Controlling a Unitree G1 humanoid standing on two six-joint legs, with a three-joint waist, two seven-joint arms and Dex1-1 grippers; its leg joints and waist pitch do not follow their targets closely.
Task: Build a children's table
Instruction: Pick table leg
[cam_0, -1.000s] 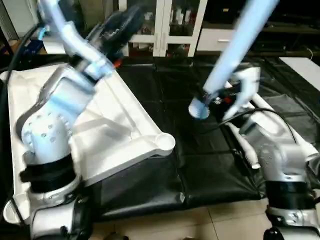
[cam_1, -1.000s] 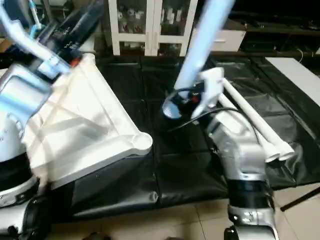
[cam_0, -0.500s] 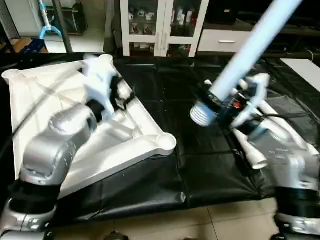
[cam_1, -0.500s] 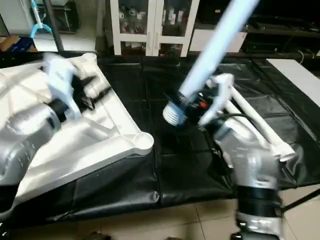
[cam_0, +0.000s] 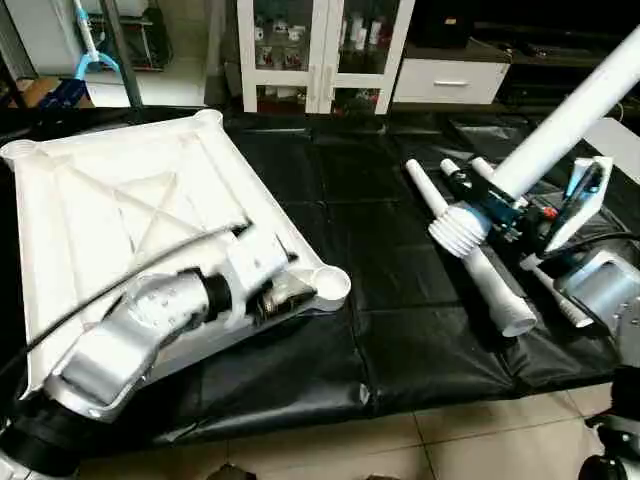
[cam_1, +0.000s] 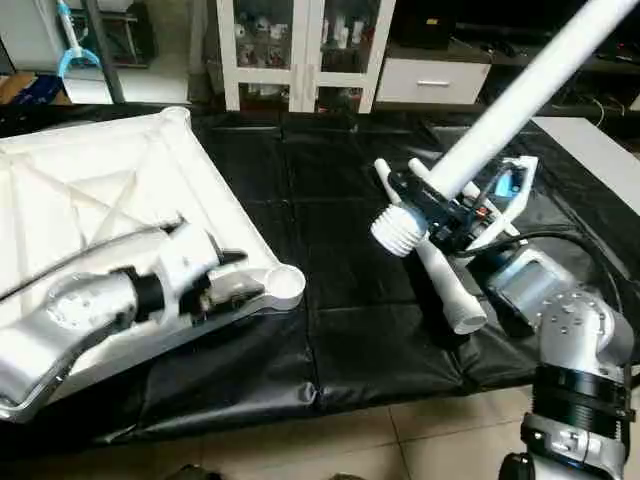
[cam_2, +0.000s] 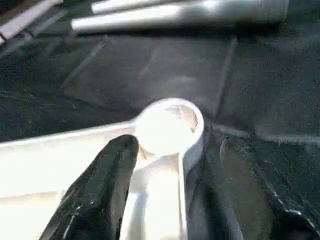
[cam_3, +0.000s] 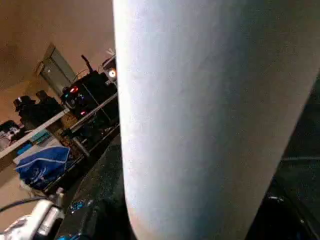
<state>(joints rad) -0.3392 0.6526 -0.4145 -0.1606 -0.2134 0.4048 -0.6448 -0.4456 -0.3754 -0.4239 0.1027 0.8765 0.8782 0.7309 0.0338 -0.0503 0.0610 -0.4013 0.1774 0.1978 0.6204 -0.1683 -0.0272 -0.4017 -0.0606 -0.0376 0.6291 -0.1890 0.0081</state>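
Here the tabletop (cam_0: 120, 215) lies underside up on the left part of the black bench (cam_0: 360, 250), its X ribs facing the camera and one round socket at each corner. Its near right corner socket (cam_0: 328, 284) sits close to the bench's front edge.

The left claw (cam_0: 282, 292) is moving low at that corner, just left of the socket. In the left wrist view its two black fingers (cam_2: 97, 192) stand spread, one over the tabletop's inner face and the other outside the rim above the black cover, with the rim wall between them and the socket (cam_2: 169, 126) ahead of the tips. Whether either finger touches the plastic, I cannot tell. A black cable (cam_0: 130, 275) runs across the tabletop to the left forearm.

Right of the bench's middle, three legs (cam_0: 470, 255) lie side by side on the cover, running from the back toward the front right corner, the longest-looking one ending nearest the front edge.

The right claw (cam_1: 450, 212) holds the fourth leg (cam_1: 520, 95) above those lying legs. Its fingers pinch the tube just above the ribbed end (cam_1: 397, 230), which points down and toward the tabletop, well apart from the socket. The tube slants up and away to the right, out of the frame's top corner. In the right wrist view the leg (cam_3: 200, 115) passes close between dark fingers.
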